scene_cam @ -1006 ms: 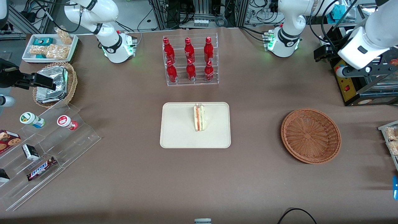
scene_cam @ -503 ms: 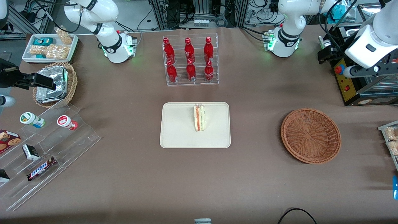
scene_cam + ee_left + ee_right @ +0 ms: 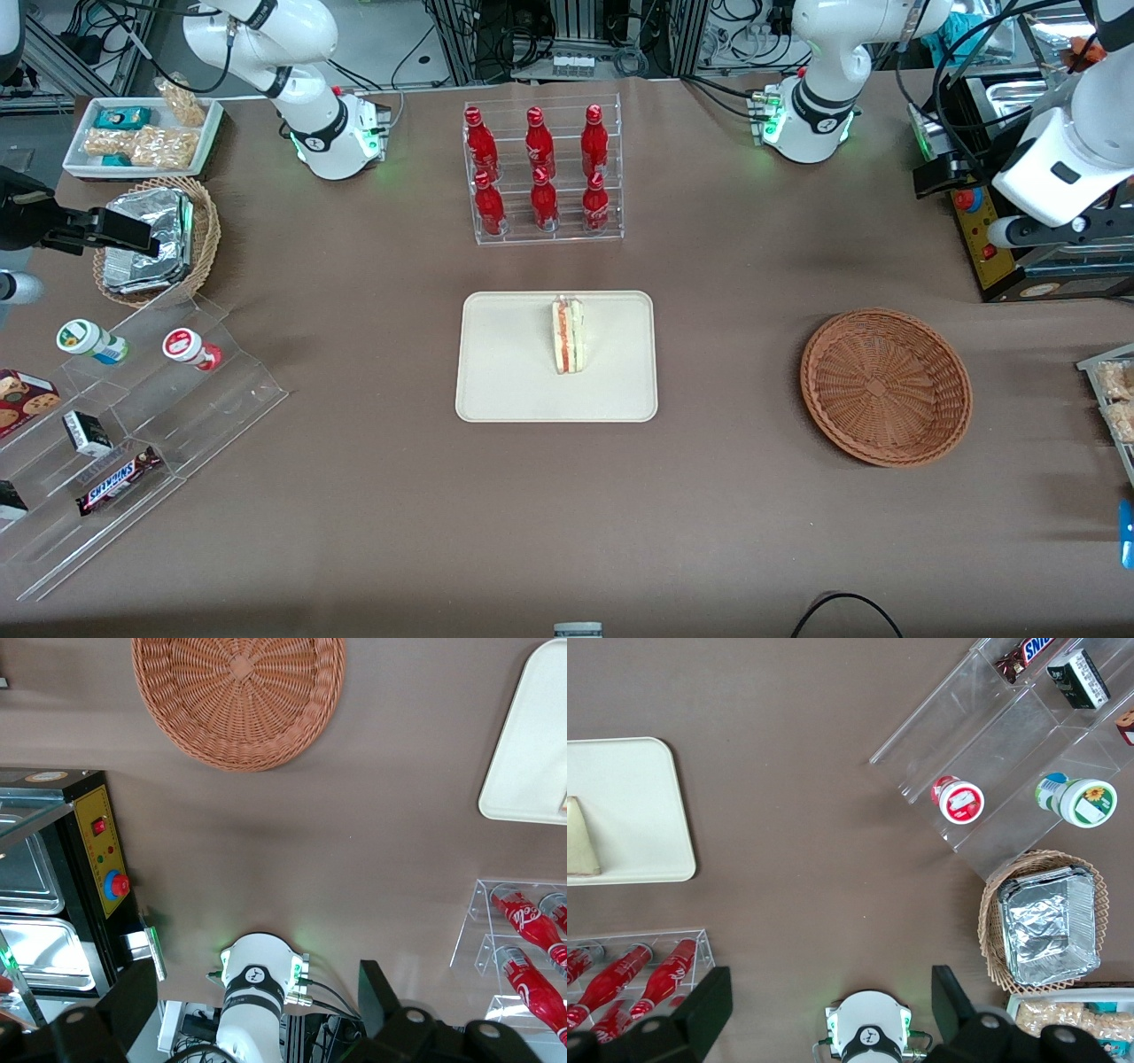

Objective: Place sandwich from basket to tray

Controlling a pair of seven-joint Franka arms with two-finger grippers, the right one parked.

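Claw (image 3: 255, 974) of the left arm spread wide, both fingers (image 3: 133, 997) well apart and pinching nothing. Held high at the working arm's end of the table, above the black control box (image 3: 1001, 257) with its yellow panel, well apart from tray and basket alike. Probably parked up there because nothing is left to carry: free jaws and a clear height suit a finished drop.

Toward the middle of the table, the cream tray (image 3: 505, 381), flat, with a low rim and rounded corners, nearer to the front camera than the rack of red bottles (image 3: 542, 173). On it the sandwich (image 3: 568, 335), standing on one cut edge near the tray's middle, slightly toward the rim nearest the bottles. Small white-bread wedge, filling face turned up to the front camera: a red-orange stripe beside a green one between pale slices. Looks soft and easily squashed, so a light pinch judged right for it. Seems stable as it stands, no lean visible.

Farther toward the working arm's end, the round reddish-brown basket (image 3: 886, 386), shallow, woven, nothing inside. Sandwich out of the basket and on the tray, so the task judged done.
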